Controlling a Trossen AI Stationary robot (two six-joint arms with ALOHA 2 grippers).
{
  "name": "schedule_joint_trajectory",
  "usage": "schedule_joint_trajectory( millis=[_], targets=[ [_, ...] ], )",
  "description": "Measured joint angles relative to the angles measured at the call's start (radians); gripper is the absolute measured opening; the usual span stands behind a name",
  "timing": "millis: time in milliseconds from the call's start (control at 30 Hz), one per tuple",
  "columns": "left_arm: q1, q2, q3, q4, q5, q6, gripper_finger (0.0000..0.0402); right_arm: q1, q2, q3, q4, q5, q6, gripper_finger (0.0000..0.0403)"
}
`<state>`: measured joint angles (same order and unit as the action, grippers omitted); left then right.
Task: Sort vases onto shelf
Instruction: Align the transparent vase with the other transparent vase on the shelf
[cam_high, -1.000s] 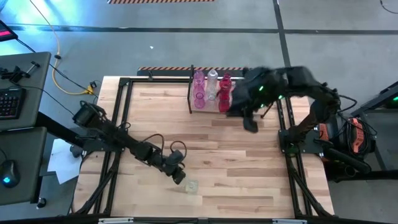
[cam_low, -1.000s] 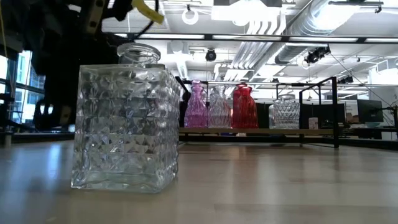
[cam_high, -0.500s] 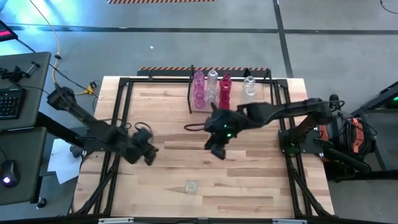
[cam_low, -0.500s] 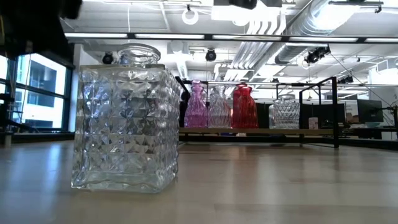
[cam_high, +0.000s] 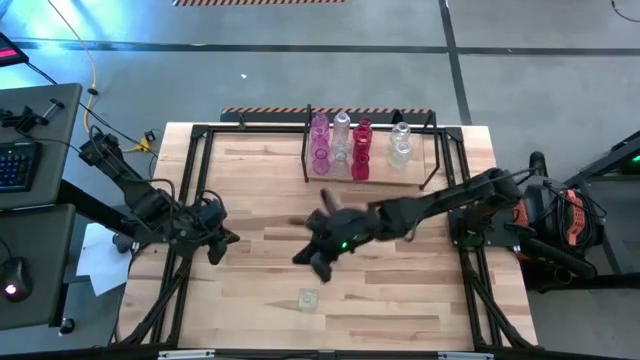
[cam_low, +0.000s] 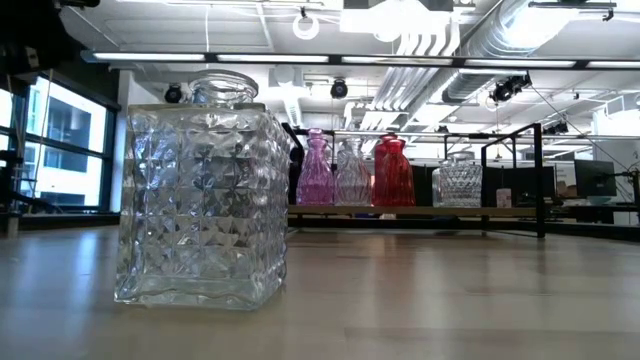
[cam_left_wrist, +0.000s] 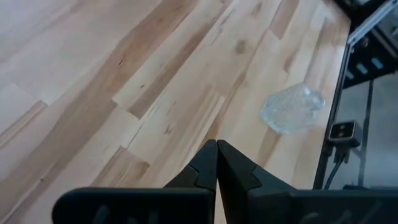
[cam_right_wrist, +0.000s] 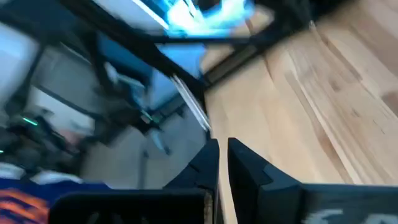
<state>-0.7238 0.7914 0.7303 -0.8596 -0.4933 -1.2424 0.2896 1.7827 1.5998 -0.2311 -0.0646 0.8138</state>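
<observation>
In the low view, the nearest thing to me is a clear square vase (cam_low: 203, 195) of diamond-cut glass, standing upright on the wooden table (cam_low: 450, 300) at the left of the frame. From above, this same vase is a small pale shape low in the picture, just left of centre, alone on the boards.

My right gripper (cam_high: 316, 262) sits a little above that vase in the high view, near the middle of the frame, at the end of an arm stretched in from the right. It is not touching the vase. In its wrist view the two dark fingers (cam_right_wrist: 208, 163) stand nearly together with a thin gap between them and nothing held.

My left gripper (cam_high: 222, 241) is at mid-left in the high view, well apart from the vase. Its wrist view shows the fingers (cam_left_wrist: 206, 167) pressed fully together and empty, with the clear vase on the boards at the right of that frame.

Farthest away, at top centre of the high view, the shelf (cam_high: 415, 181) holds one pink vase (cam_high: 320, 145), one red vase (cam_high: 361, 150) and two clear ones (cam_high: 400, 145), all upright.
</observation>
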Motion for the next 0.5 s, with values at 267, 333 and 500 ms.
schedule_joint_trajectory(
  millis=[267, 333, 500],
  targets=[
    [0.000, 0.000, 0.000, -0.020, 0.012, 0.017, 0.0000, 0.066, 0.283, 0.401, -0.591, 0.040, -0.168, 0.0016],
    [0.000, 0.000, 0.000, -0.019, 0.009, 0.017, 0.0000, 0.076, 0.339, 0.471, -0.673, 0.031, -0.230, 0.0016],
    [0.000, 0.000, 0.000, -0.019, 0.010, 0.017, 0.0000, 0.097, 0.444, 0.575, -0.745, -0.084, -0.294, 0.0016]
  ],
)
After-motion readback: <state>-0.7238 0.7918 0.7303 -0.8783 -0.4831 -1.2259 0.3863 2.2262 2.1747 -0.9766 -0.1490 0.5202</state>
